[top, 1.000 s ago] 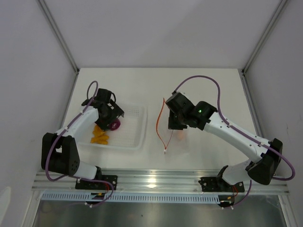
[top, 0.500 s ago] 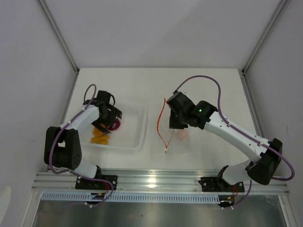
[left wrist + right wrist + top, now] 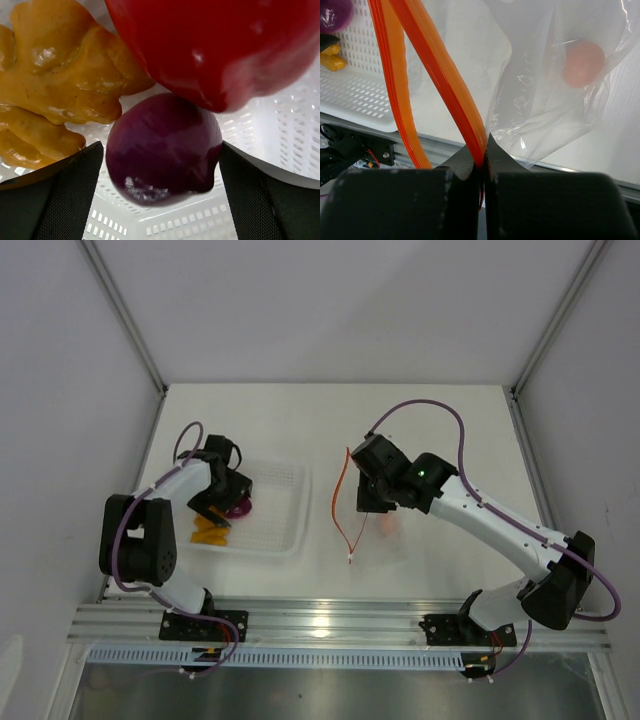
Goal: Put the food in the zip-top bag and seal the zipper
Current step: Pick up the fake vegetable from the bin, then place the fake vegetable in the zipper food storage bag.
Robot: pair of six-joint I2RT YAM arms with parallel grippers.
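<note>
Left gripper (image 3: pixel 161 150): fingers wide, flanking round glossy purple toy (image 3: pixel 165 165) in white perforated tray (image 3: pixel 285 130). Right gripper (image 3: pixel 484 152): clamped on red-orange zipper strip (image 3: pixel 437 70) of clear plastic pouch (image 3: pixel 545 105).

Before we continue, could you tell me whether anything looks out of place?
Nothing is spilled or damaged. The zipper bows in a loose curve, only because the right gripper pinches the floppy bag by it.

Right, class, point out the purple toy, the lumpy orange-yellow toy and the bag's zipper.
purple toy (image 3: pixel 162 147): left wrist view, its rounded middle.
lumpy orange-yellow toy (image 3: pixel 65 75): left wrist view, upper lobe.
zipper (image 3: pixel 440 75): right wrist view, mid-length of the strip.
</note>
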